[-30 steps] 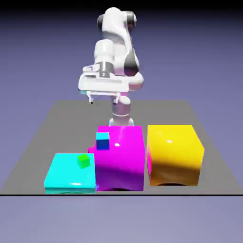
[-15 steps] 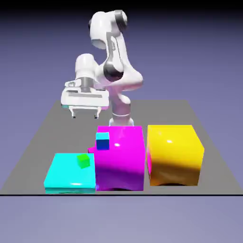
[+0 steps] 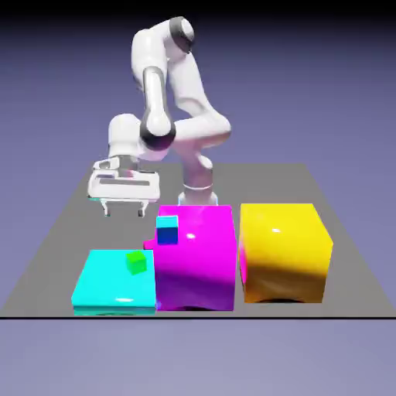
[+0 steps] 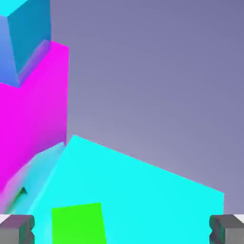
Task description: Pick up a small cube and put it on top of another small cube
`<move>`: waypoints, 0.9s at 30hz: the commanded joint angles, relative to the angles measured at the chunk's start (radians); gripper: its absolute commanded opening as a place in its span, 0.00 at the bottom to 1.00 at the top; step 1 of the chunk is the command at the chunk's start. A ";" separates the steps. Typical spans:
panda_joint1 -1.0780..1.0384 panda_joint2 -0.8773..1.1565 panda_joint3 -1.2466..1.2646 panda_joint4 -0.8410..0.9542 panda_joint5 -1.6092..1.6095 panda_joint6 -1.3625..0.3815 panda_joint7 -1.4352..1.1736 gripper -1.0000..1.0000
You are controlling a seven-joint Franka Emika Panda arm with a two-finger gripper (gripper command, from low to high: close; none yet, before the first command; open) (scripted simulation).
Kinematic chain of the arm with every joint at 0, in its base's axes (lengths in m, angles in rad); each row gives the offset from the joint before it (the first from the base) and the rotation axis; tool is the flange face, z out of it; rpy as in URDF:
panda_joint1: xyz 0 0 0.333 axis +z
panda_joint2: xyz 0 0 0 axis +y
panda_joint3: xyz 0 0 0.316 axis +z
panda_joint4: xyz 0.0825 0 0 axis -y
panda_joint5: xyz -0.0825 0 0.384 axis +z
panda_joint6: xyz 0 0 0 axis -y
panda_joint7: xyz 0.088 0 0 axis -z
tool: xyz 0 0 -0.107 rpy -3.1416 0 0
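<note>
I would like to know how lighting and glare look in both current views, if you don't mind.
Exterior view: small white glints on the glossy yellow block, darker shading low on its front; the wide flat cyan block also has a glint. Hand view: flat, saturated colour, no white glint on the cyan top, and the small green cube shows almost no shading.
</note>
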 commanded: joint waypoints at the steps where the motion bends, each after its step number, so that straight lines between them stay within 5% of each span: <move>1: 0.015 0.002 -0.026 -0.003 0.021 0.004 -0.044 0.50; 15: 0.213 0.014 -0.349 -0.149 0.464 0.030 -0.550 0.50; 27: 0.527 -0.421 -0.780 -0.083 0.146 0.438 -0.490 0.50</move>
